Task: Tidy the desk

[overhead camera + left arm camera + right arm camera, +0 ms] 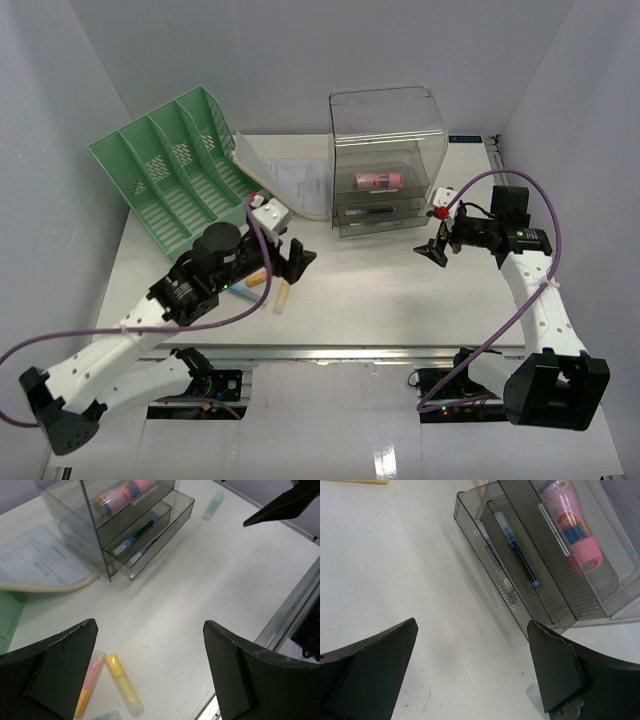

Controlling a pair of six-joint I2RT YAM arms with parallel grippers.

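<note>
Surface [380,290], white and flat, filling the space between pale walls, with a metal rail [330,352] along its near edge. At the far left corner, green file sorter [175,170], tilted back, slots facing up. Just beside it along the far edge, printed sheets of paper [290,180]. Right of the paper, clear drawer unit [388,165], its drawers pulled out in steps. Pink tube [378,180] in the top drawer, blue pen [520,555] in the middle one, clear-barrelled pen [502,582] in the lowest. Pale green highlighter [212,506] lying on bare surface near the unit's right side, apart from it.

Left arm [190,285] reaching over the near left part of the surface. Left jaws spread wide, holding nothing, hovering above bare white. Close by one finger [55,665], yellow highlighter [123,684] and orange-and-pink highlighter [89,682] lying side by side, nearly touching at one end. Tip of a pale blue one [107,715] just showing at the lower edge of the left wrist view.

Right arm [530,290] bent in from the near right corner. Right jaws spread wide as well, empty, just in front of the drawer unit's near right corner, fingers [370,665] either side of open surface beside the lowest drawer.
</note>
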